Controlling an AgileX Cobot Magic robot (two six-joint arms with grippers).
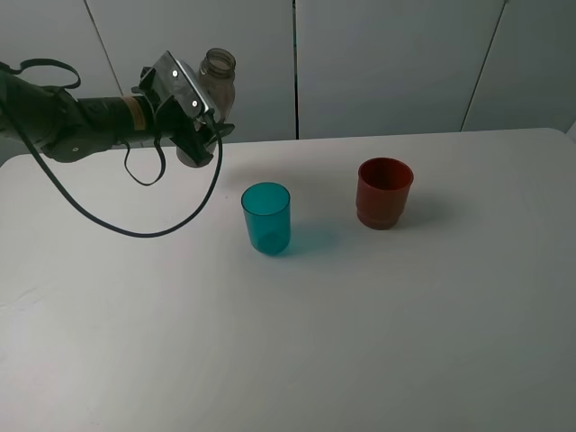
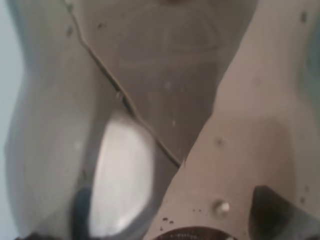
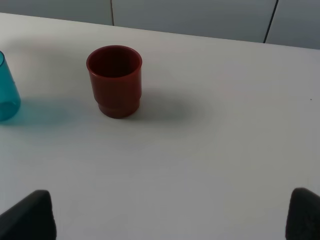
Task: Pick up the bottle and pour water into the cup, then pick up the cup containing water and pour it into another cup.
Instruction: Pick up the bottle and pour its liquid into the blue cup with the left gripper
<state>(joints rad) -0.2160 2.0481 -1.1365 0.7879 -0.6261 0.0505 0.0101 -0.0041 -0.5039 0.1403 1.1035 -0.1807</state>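
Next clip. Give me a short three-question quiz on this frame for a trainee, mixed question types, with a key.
1. True or false: the left tool is shut on the bottle.
2. Fill in: the right tool, facing the red cup, has its jaws ____.
3. Which cup stands nearer the bottle? A. teal cup B. red cup
Key: 1 true; 2 open; 3 A.
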